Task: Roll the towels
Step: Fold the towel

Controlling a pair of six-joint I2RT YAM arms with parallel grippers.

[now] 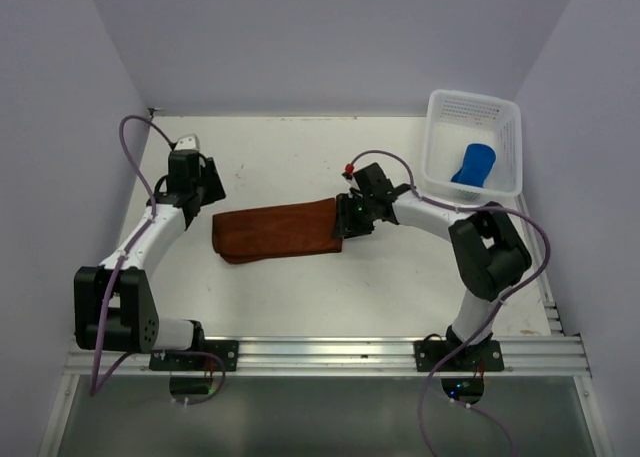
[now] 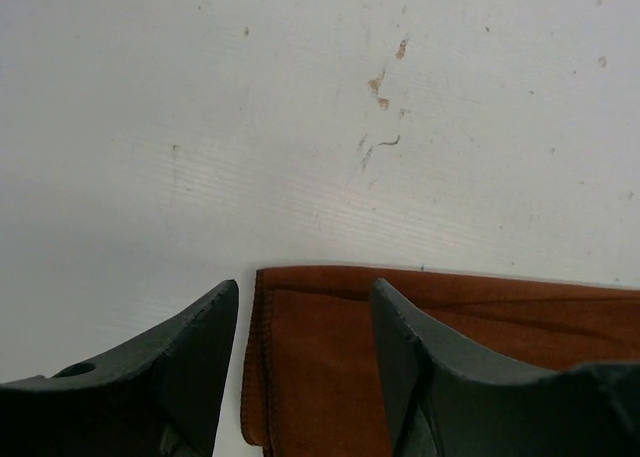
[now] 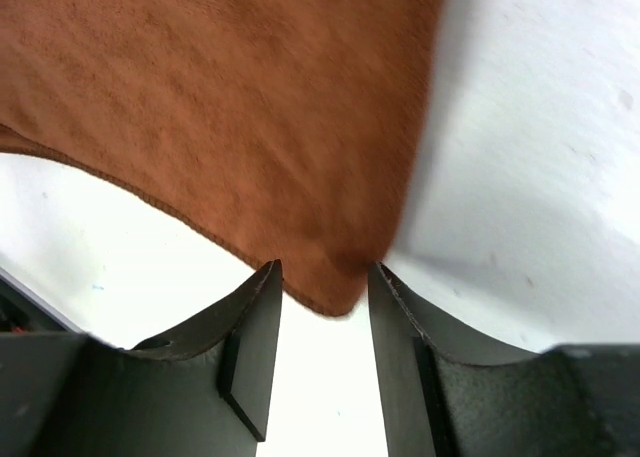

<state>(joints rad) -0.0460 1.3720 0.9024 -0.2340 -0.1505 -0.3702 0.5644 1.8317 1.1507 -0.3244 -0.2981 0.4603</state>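
Note:
The rust-brown towel (image 1: 275, 232) lies folded in a long flat strip across the middle of the table. Over its left end my left gripper (image 1: 205, 203) stands open; in the left wrist view its fingertips straddle the towel's stitched corner (image 2: 300, 357) without touching it. At the towel's right end my right gripper (image 1: 346, 220) is open too, and the towel's corner (image 3: 300, 177) sits loose in the gap between its fingertips (image 3: 323, 272). The blue towel (image 1: 474, 164) lies rolled inside the white basket (image 1: 437, 127).
The white perforated basket stands at the back right corner by the right wall. Small brown stains (image 2: 380, 82) mark the white tabletop beyond the towel's left end. An aluminium rail (image 1: 330, 355) runs along the near edge.

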